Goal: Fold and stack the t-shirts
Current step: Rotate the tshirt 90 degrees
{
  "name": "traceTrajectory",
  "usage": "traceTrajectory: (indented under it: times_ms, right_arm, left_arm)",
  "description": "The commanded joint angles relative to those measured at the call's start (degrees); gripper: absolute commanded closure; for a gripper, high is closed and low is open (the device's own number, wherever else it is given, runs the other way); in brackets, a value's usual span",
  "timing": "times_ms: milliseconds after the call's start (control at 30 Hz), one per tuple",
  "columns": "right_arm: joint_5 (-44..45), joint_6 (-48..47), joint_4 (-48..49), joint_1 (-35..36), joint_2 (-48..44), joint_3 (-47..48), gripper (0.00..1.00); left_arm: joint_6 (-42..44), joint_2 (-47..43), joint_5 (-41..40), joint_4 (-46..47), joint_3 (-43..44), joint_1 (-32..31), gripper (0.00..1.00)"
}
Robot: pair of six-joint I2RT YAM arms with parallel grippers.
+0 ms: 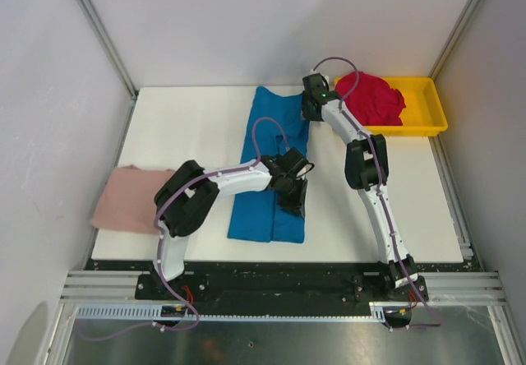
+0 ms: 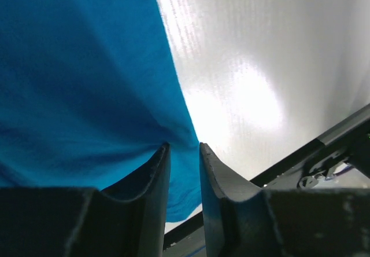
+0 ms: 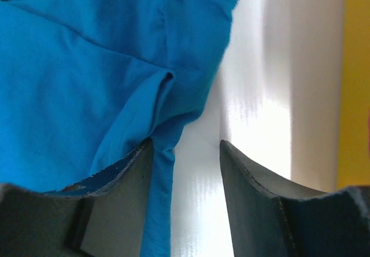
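Soft, limp blue shirt [image 1: 251, 209] wants corner grips: left jaws pinch its edge, right jaws gape open.

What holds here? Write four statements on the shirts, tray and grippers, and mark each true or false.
1. The crimson red cloth t-shirt lies in the shallow yellow plastic tray. True.
2. The dusty pink cloth t-shirt sits stacked on the bright blue cloth t-shirt. False: it lies apart, at the white table's left edge.
3. The right gripper is open. True.
4. The left gripper hangs over the tray. False: it is shut on the blue shirt's edge.
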Motion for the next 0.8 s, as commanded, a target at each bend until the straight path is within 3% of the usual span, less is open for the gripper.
traceTrajectory:
  times_ms: [0, 267, 433, 667, 767]
  right_arm:
    - [-0.3, 1.1, -1.8, -2.3, -5.4, -1.9, 0.45]
    - [-3.3, 5.8, -4.1, -3.6, -12.6, -3.5, 0.46]
    - [-5.6, 8.6, -6.1, -3.4, -13.1, -4.8, 0.5]
    - [-7.8, 9.8, -1.6, -2.8, -17.7, -15.9, 0.53]
    - [-8.5, 9.5, -1.5, -2.8, -15.7, -14.5, 0.55]
  left_arm:
    - [-2.4, -2.6, 1.8, 1.9, 2.3, -0.4, 0.68]
    - [-1.4, -11.2, -0.6, 1.9, -5.4, -0.3, 0.67]
    - [-1.0, -9.8, -0.7, 2.1, -7.6, -0.9, 0.67]
    - [0.1, -7.5, 0.1, 2.0, -9.3, -2.3, 0.7]
    - [0.0, -8.7, 0.5, 2.0, -11.7, -2.7, 0.7]
